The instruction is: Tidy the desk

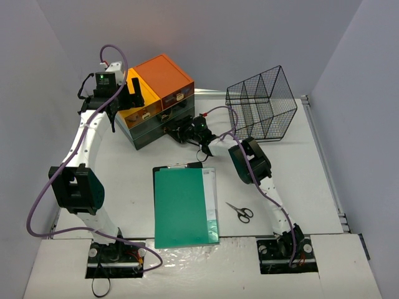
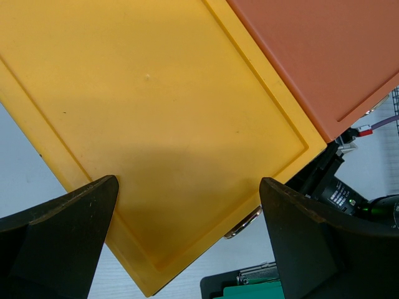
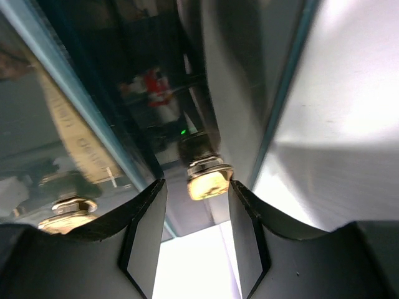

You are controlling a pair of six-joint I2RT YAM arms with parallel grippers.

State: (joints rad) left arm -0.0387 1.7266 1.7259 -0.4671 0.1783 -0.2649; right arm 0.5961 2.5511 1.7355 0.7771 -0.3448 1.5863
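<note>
The white desk (image 1: 124, 168) carries a drawer unit with an orange top (image 1: 163, 75), a yellow top (image 1: 142, 94) and dark lower drawers. My left gripper (image 1: 132, 93) hovers open over the yellow top (image 2: 162, 124), empty, with the orange top (image 2: 324, 56) to its right. My right gripper (image 1: 182, 132) is at the dark lower drawer front. In the right wrist view its jaws (image 3: 196, 237) stand open on either side of a brass knob (image 3: 209, 182); the right finger (image 3: 246, 230) is close against it, the left finger stands apart.
A green folder on a black clipboard (image 1: 185, 207) lies at the desk's middle front. Scissors (image 1: 240, 212) lie to its right. A black wire basket (image 1: 262, 103) stands at the back right. A metal rail (image 1: 324, 162) runs along the right edge.
</note>
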